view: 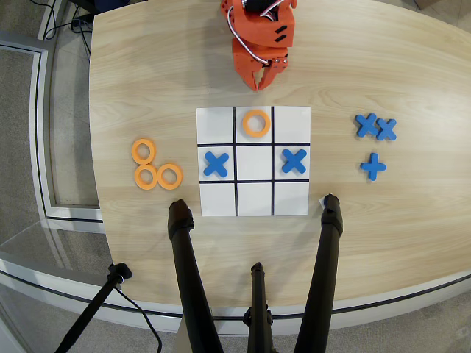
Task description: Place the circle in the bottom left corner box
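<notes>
In the overhead view, the black tripod legs (190, 279) occupy the near edge of the light wooden desk (147, 73). Beyond them lies the white three-by-three board with black grid lines (254, 161). Its middle row holds a blue foam cross (215, 163) in the left cell and another blue cross (294, 161) in the right cell; the centre cell is bare. To the left of the board, three flat orange rings (155, 166) sit clustered on the desk, touching or nearly touching. To the right, three spare blue crosses (374, 140) lie well apart from the board. The circle (255, 123), a flat orange ring, rests in the top middle cell; the upper-right corner cell (291, 124) is bare. At the far edge, the orange gripper (260, 79) hangs above the desk just beyond the board, grasping nothing, fingers nearly together.
</notes>
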You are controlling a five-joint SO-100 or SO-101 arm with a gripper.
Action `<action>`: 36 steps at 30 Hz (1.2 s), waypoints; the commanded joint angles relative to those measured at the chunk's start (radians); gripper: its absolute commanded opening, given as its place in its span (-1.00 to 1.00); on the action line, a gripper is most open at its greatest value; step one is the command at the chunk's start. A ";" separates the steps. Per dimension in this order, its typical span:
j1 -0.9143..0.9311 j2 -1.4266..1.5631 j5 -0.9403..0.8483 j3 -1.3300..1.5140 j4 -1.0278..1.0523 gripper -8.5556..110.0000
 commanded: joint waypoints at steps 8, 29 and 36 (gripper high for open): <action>0.089 -0.215 0.018 -0.163 0.031 -0.70; 0.258 -1.158 0.160 -0.953 -0.350 -0.60; 0.350 -1.493 0.150 -1.169 -0.466 -0.56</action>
